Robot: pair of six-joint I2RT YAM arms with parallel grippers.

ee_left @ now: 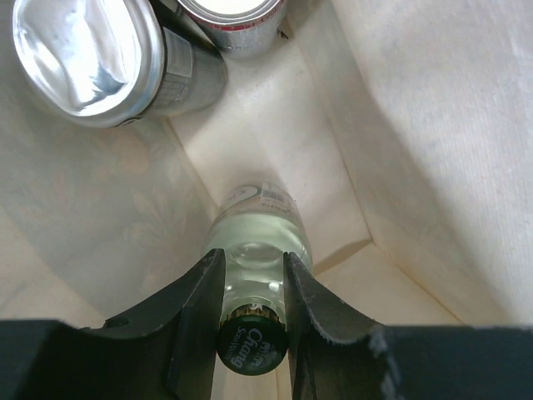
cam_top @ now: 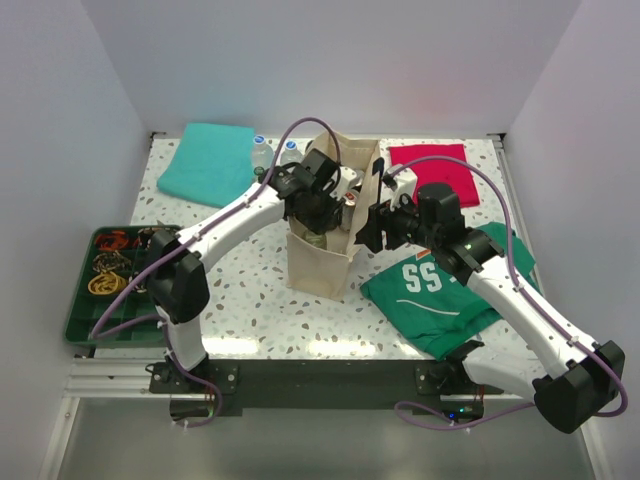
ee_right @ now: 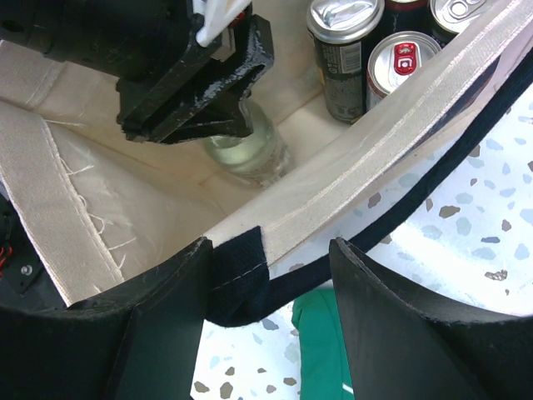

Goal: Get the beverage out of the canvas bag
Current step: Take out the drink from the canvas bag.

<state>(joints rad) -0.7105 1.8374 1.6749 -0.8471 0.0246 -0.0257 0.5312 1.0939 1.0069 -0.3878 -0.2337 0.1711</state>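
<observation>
The beige canvas bag [cam_top: 320, 265] stands upright mid-table, its navy strap [ee_right: 241, 275] at the rim. My left gripper [ee_left: 251, 257] reaches down inside it, fingers closed on the neck of a clear glass bottle [ee_left: 256, 225] with a green cap [ee_left: 252, 346]. The right wrist view shows that bottle [ee_right: 258, 154] under the left gripper [ee_right: 218, 125]. My right gripper [ee_right: 271, 246] is open astride the bag's near rim, its left finger against the strap. In the top view it [cam_top: 372, 225] sits at the bag's right side. Several cans [ee_right: 343, 50] stand inside the bag.
A teal cloth [cam_top: 208, 162] and two capped plastic bottles [cam_top: 262, 150] lie at the back left. A red cloth [cam_top: 432, 170] is at the back right, a green jersey [cam_top: 450, 290] on the right. A green tray [cam_top: 80, 325] of small parts sits at the left edge.
</observation>
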